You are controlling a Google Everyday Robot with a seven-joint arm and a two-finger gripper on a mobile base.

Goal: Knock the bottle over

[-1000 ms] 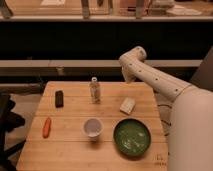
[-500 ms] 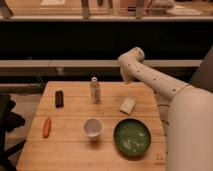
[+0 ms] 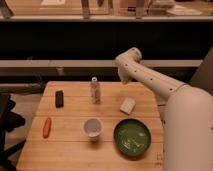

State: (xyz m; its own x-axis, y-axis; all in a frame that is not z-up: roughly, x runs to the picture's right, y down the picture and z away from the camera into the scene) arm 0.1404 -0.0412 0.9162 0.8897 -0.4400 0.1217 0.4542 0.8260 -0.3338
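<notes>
The bottle [image 3: 95, 91] is small, slim and clear with a white cap and a pale label. It stands upright near the back middle of the wooden table [image 3: 70, 150]. My white arm reaches in from the right, and its bent end hangs over the table's back edge. The gripper [image 3: 124, 78] is at that end, to the right of the bottle and a little behind it, not touching it.
A white cup [image 3: 92, 127] stands in front of the bottle. A green bowl [image 3: 132, 136] is at the front right and a pale block [image 3: 128, 105] lies behind it. A black object [image 3: 59, 98] and an orange carrot-like thing [image 3: 47, 127] lie at the left. A dark shelf wall runs behind the table.
The arm's end has shifted slightly left and down, toward the bottle. The bottle and the other things have not moved.
</notes>
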